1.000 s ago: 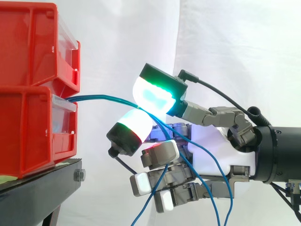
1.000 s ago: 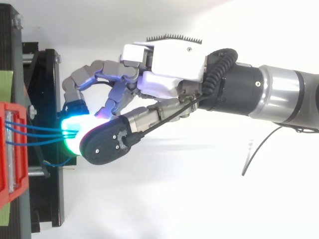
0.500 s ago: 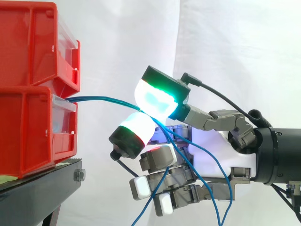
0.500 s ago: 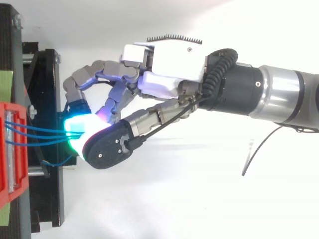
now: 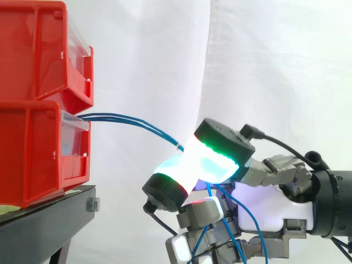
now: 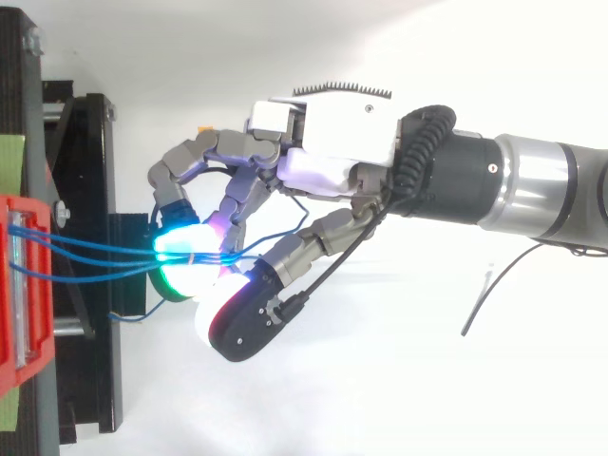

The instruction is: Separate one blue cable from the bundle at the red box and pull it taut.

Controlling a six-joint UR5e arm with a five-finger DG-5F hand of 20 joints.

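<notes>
Two glowing pads (image 5: 208,165) of the robot hand (image 5: 269,214) are closed face to face on the blue cables (image 5: 137,124): a pinch grip, with the other fingers curled below the palm. I cannot tell whether the pinch traps one strand or several.

Cable location: the strands leave the clear front lip of the lower red bin (image 5: 33,154), cross the open gap in a slight arch and enter the pinch. Past the pads, loose tails (image 5: 246,223) hang down across the palm.

Handling (judgement):
- Thin, light and somewhat springy, so the free span holds its own arch.
- The jacket looks smooth, so it may slide between the pads if the pinch is loose.
- It could kink or pull out of the bin if tugged hard.
- Best place to take hold: the free span between bin and pads, close to the bin, where the top view shows the strands fanned apart. At the pads they run together, so picking out one strand looks harder there.

Counts:
- Robot hand: 1.
- Red bins: 2, with the upper bin (image 5: 38,49) stacked on the lower.
- Black stand (image 5: 44,220): 1, under the bins.
- Blue strands: 3 in the top view, as far as I can separate them, and 2 distinct in the side view.
- White curtain (image 5: 275,55): behind everything.
</notes>
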